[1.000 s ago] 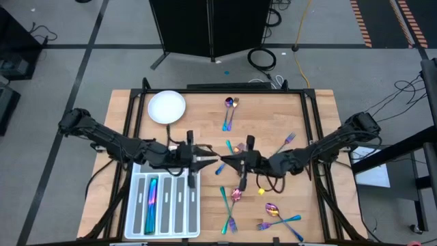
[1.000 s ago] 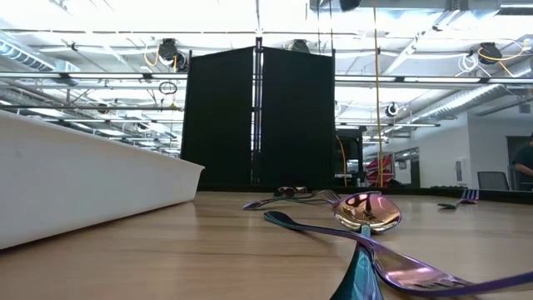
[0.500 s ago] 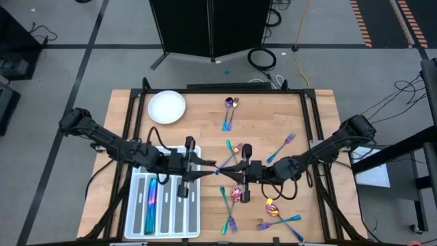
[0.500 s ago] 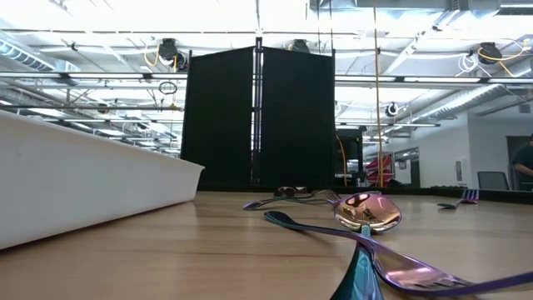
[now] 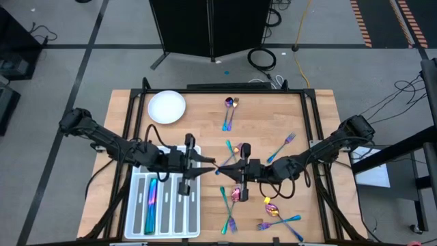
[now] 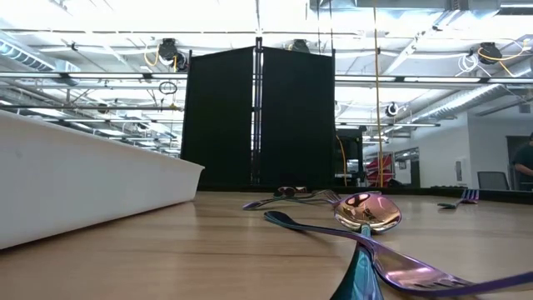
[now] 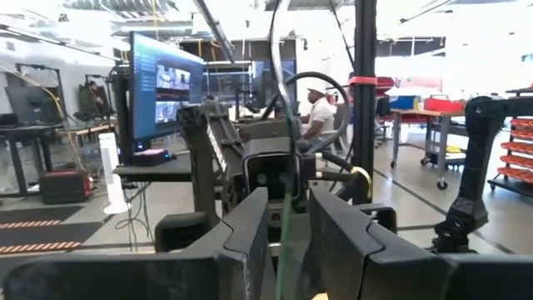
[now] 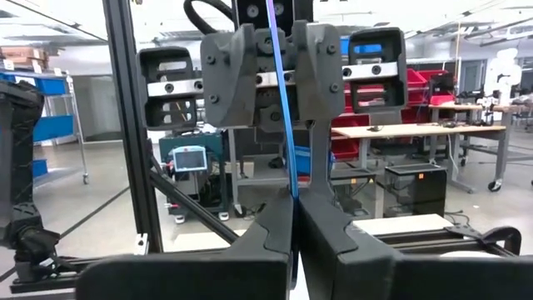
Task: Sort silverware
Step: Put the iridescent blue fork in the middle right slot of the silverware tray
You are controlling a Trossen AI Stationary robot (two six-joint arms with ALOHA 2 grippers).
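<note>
High view: both arms met nose to nose over the middle of the counter [image 5: 205, 119], just beside the tray [image 5: 162, 205]. A slim piece of silverware [image 5: 220, 166] spanned between the two tips. Right tool [image 5: 225, 168] was clamped on the piece; the right wrist view showed its fingers [image 8: 275, 221] pressed together on the blue strip [image 8: 283, 108]. Left tool [image 5: 209, 165] faced it with fingers [image 7: 250, 229] parted, a narrow gap either side of the thin edge [image 7: 286, 233] standing between them. One teal and purple piece [image 5: 151, 195] lay in a tray compartment. Loose pieces were scattered on the counter: a pair [image 5: 229, 109] near the far edge, a fork [image 5: 283, 145] right of centre, more [image 5: 229, 205] toward the near edge. White plate [image 5: 166, 106] sat at the far left corner.
</note>
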